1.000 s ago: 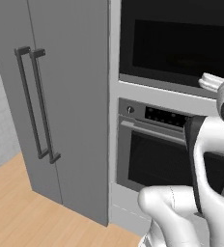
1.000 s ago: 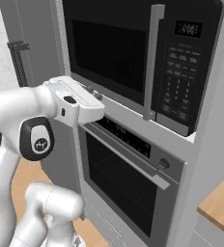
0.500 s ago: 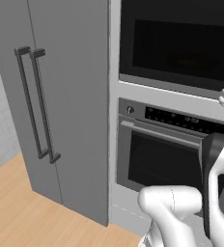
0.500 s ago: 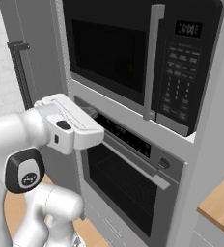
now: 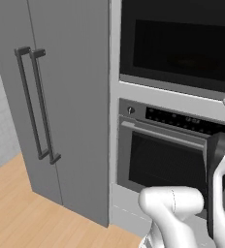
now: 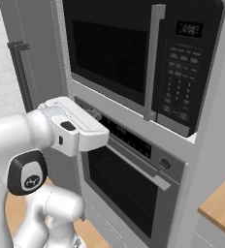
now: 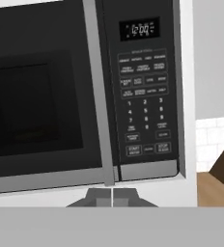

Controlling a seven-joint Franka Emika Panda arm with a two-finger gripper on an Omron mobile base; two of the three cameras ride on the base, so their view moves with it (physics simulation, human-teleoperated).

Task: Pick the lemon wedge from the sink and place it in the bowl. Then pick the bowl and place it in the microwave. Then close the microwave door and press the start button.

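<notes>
**Door shut, pincer lining up on the keypad**

The microwave (image 7: 85, 91) is sitting closed: its door (image 6: 109, 53) is lying flush with the cabinet front and the vertical steel handle (image 7: 100, 96) is running down beside the control panel (image 7: 144, 96). The bowl and lemon wedge are presumably behind the dark glass; the window is too dark to tell. Judging by this, the task is standing at its last step, pressing start.

In the hand view the pincer (image 7: 112, 198) is showing at six o'clock with its two tips pressed together, gripping nothing, and pointing toward the microwave's lower edge, just below the foot of the handle. The panel is lying at about one o'clock from the tips, with the clock display (image 7: 139, 30) at its top and the bottom row of buttons (image 7: 147, 148) nearest the pincer. The start button seems to be in that bottom row, though the labels are too small to read.

The next move is calling for a shift up and to the right, then a straight push forward with the closed tips. In the right base view the hand (image 6: 78, 130) is hovering in front of the oven (image 6: 129, 179), below the microwave.
</notes>
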